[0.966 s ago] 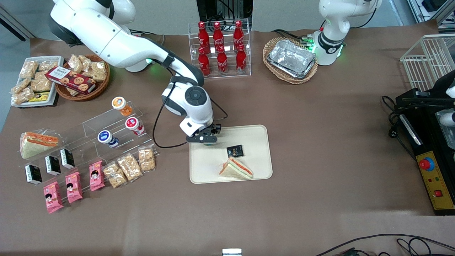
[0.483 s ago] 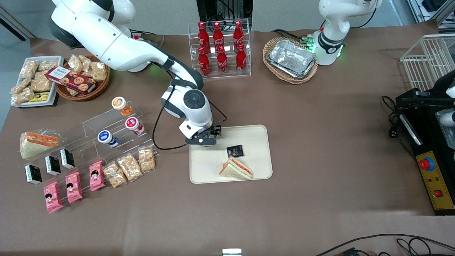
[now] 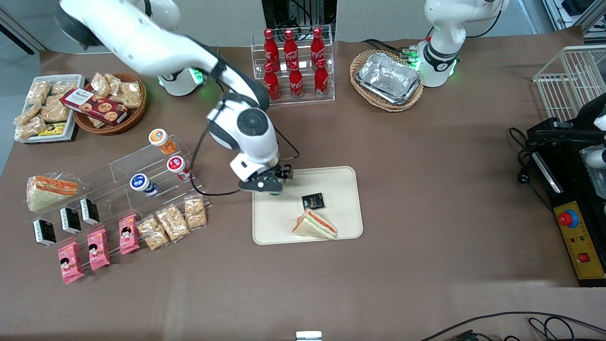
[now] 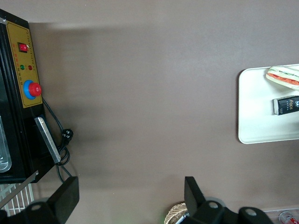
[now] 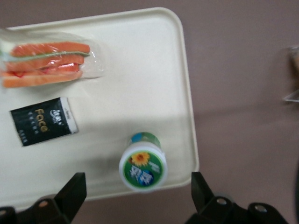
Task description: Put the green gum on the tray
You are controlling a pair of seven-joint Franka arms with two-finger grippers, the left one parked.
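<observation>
Right wrist view: the green gum (image 5: 142,167), a round bottle with a white lid, green ring and small orange mark, is seen standing on the tray (image 5: 140,70) close to its rounded rim. The gripper (image 3: 271,182) is held above it, fingers (image 5: 70,196) spread wide and clear of the bottle. A wrapped sandwich (image 5: 46,63) and a black packet (image 5: 43,120) are seen elsewhere on the smooth cream plastic, with bare surface between.
</observation>
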